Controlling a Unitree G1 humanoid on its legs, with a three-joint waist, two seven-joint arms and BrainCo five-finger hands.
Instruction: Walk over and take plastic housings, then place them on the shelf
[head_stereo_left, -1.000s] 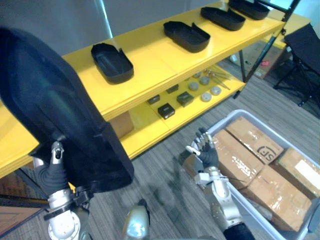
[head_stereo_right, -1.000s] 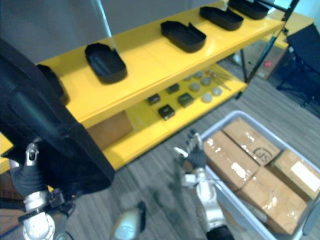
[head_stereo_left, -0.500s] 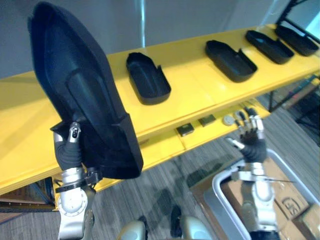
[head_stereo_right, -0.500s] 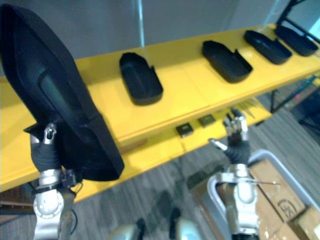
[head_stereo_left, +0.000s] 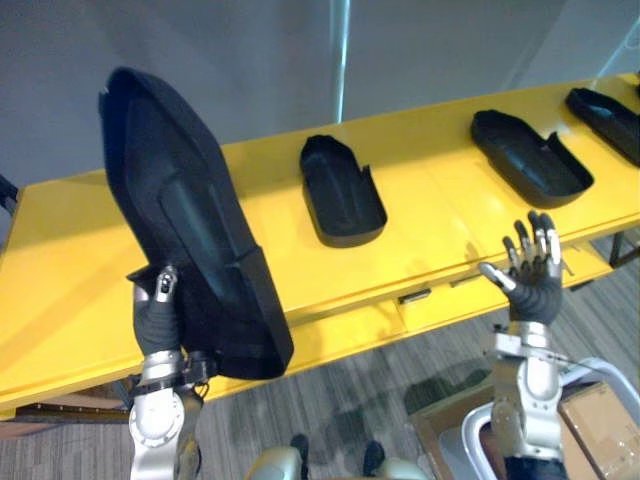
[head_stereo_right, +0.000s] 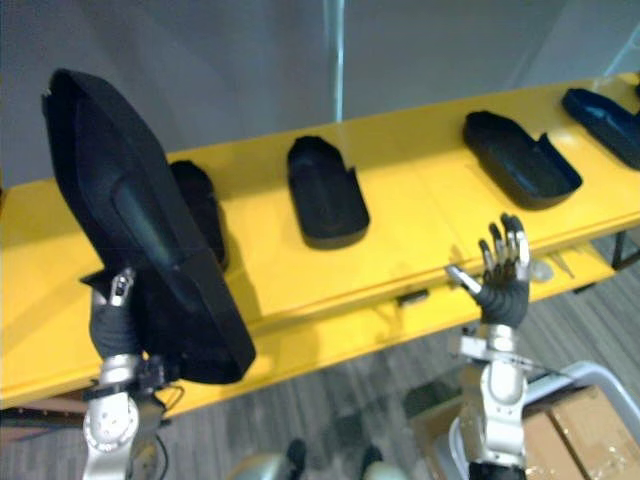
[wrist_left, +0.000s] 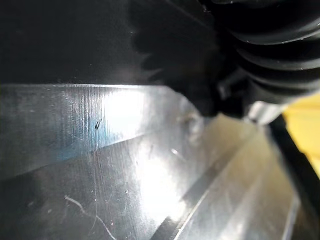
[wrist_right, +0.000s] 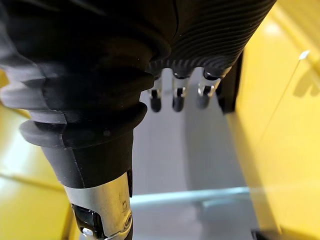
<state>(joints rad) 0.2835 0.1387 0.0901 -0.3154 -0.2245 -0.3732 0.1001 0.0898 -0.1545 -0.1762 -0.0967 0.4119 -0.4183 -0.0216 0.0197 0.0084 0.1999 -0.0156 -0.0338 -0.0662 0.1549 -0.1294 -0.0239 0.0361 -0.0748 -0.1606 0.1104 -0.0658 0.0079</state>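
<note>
Up close to a long yellow shelf (head_stereo_left: 440, 215), by a grey wall (head_stereo_left: 250, 60) and over a grey floor (head_stereo_left: 350, 410). Gripping a big black housing (head_stereo_left: 185, 220) in the left hand (head_stereo_left: 155, 318), up on end above the shelf's left part. Lying flat on top in a row, other housings (head_stereo_left: 343, 190). Holding nothing in the right hand (head_stereo_left: 533, 282), raised near the front edge with fingers spread wide.

Both eye views look down on the same yellow shelf (head_stereo_left: 432, 192); wrist views press close.
</note>
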